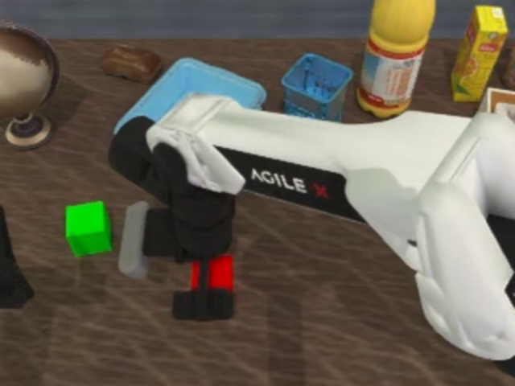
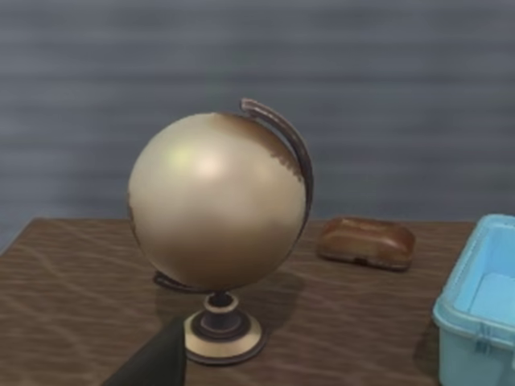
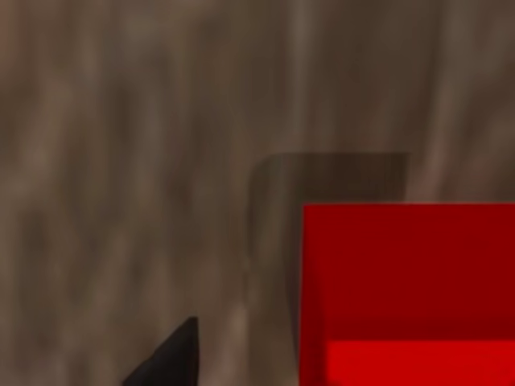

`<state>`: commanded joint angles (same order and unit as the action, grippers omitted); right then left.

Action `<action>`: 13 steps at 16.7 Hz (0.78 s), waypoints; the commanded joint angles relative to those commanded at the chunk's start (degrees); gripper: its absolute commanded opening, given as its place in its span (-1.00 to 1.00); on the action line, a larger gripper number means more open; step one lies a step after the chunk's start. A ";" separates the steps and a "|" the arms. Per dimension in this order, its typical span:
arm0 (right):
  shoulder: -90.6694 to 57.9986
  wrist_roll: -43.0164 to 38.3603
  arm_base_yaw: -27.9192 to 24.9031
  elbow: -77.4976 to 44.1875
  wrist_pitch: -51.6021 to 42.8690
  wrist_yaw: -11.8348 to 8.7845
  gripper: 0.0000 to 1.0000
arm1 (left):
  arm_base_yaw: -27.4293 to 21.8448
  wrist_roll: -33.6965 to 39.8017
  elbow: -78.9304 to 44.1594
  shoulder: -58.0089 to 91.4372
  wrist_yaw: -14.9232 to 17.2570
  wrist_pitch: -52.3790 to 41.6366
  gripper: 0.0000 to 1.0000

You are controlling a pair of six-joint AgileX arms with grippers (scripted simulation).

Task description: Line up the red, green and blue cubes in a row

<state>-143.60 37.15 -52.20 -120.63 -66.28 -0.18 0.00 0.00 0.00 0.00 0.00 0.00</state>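
Note:
The red cube [image 1: 212, 273] sits low near the table's front middle, directly under my right gripper [image 1: 208, 289], whose arm reaches in from the right. In the right wrist view the red cube [image 3: 406, 289] fills one corner. A bare strip of table separates it from the one dark fingertip [image 3: 173, 362] that shows, so the gripper is open. The green cube [image 1: 88, 227] rests on the table to the left of the red one, apart from it. The blue cube is hidden or out of view. My left gripper [image 1: 8, 277] is parked at the left edge.
A globe [image 1: 24, 76] stands at the back left beside a brown pad [image 1: 129, 62]. Behind the right arm are a pale blue tub [image 1: 189, 84] and a translucent blue cup [image 1: 316, 84]. A yellow bottle [image 1: 396, 56] and a juice carton [image 1: 479, 52] stand at the back right.

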 joint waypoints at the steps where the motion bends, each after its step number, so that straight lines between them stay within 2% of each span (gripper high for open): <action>1: 0.00 0.00 0.00 0.00 0.00 0.00 1.00 | 0.00 0.00 0.00 0.00 0.00 0.00 1.00; 5: -0.02 0.14 -0.05 -1.00 -0.98 0.03 1.00 | 0.00 0.00 0.00 0.00 0.00 0.00 1.00; 10: 0.59 0.11 -0.20 -10.91 -11.90 0.03 1.00 | 0.00 0.00 0.00 0.00 0.00 0.00 1.00; 13: 1.07 0.16 -0.29 -13.95 -15.01 -0.02 1.00 | 0.00 0.00 0.00 0.00 0.00 0.00 1.00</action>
<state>-142.54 37.31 -52.49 -134.58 -81.29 -0.19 0.00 0.00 0.00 0.00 0.00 0.00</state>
